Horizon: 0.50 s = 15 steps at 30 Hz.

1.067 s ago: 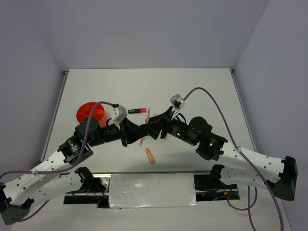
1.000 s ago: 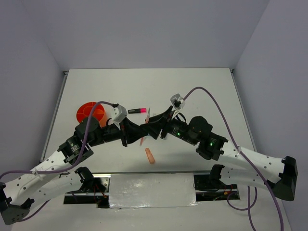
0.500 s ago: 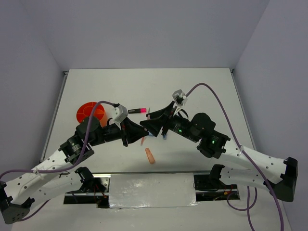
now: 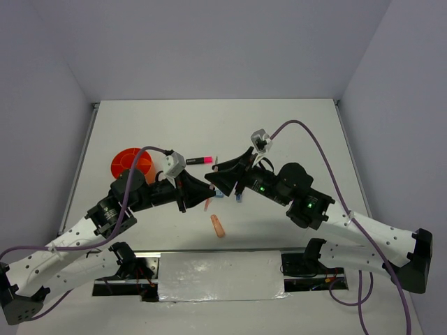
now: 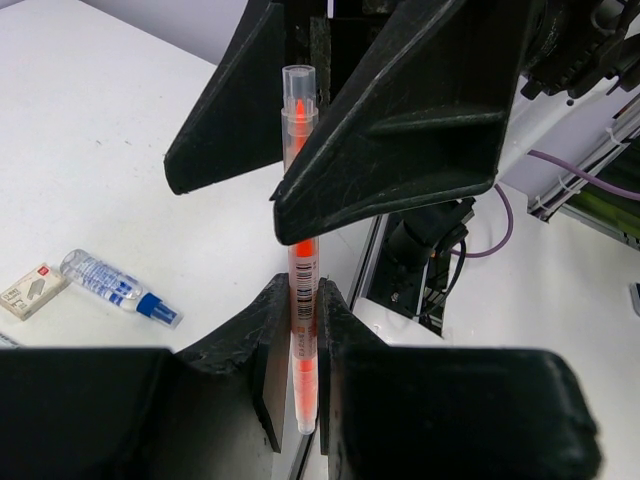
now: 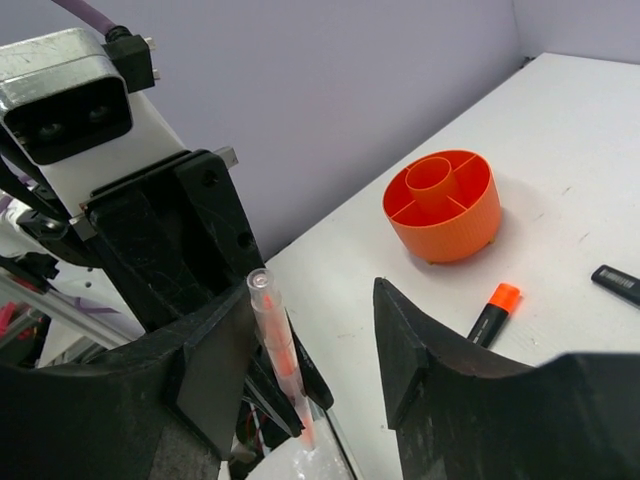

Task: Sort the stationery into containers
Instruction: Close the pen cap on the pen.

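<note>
My left jaws pinch the thin orange plastic pen (image 5: 297, 150) low on its barrel, holding it upright above the bench. My right jaws stand apart around its upper half. It's probably light, stiff and slick, so I'd grip it squarely mid-barrel.

I'm looking at 2 grippers facing each other over the middle of the table (image 4: 279, 125).
I'm seeing the pen (image 5: 303, 265) standing upright between them, the left gripper (image 5: 300, 320) pinching its lower part and the right gripper (image 6: 315, 300) straddling its upper part with a gap. The tub (image 4: 131, 164) is sitting at the left, the highlighter (image 4: 199, 160) lying right of it behind the grippers, the eraser (image 4: 218, 225) lying in front of them. The marker (image 5: 120, 287) is lying just beside the block (image 5: 28, 290).
</note>
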Tool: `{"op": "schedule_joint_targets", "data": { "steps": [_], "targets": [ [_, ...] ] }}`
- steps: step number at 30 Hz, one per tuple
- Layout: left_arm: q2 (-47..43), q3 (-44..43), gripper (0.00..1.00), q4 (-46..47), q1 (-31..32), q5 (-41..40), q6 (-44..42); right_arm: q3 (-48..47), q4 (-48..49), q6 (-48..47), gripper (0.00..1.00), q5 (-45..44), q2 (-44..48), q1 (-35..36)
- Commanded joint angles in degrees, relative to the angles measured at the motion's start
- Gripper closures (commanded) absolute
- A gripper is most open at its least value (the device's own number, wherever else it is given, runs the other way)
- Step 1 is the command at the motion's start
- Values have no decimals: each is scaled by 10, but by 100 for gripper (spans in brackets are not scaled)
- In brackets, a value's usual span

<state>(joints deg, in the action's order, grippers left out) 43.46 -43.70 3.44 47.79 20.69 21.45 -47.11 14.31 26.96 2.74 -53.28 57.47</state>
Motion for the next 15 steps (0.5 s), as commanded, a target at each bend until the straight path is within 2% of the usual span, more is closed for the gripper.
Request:
{"op": "schedule_joint_targets", "data": {
  "steps": [1, 7, 11, 12, 15],
  "targets": [
    [3, 5, 100, 28, 2, 7, 9, -33, 1, -13, 42, 6, 12, -5],
    [5, 7, 100, 27, 2, 4, 9, -47, -9, -17, 42, 9, 11, -10],
    [3, 8, 100, 25, 2, 1, 8, -48, -10, -17, 47, 11, 13, -10],
    [2, 8, 100, 27, 2, 1, 8, -47, -11, -17, 55, 11, 13, -11],
    [0, 7, 100, 25, 2, -1, 8, -40, -6, -15, 71, 13, 17, -12]
  ]
}}
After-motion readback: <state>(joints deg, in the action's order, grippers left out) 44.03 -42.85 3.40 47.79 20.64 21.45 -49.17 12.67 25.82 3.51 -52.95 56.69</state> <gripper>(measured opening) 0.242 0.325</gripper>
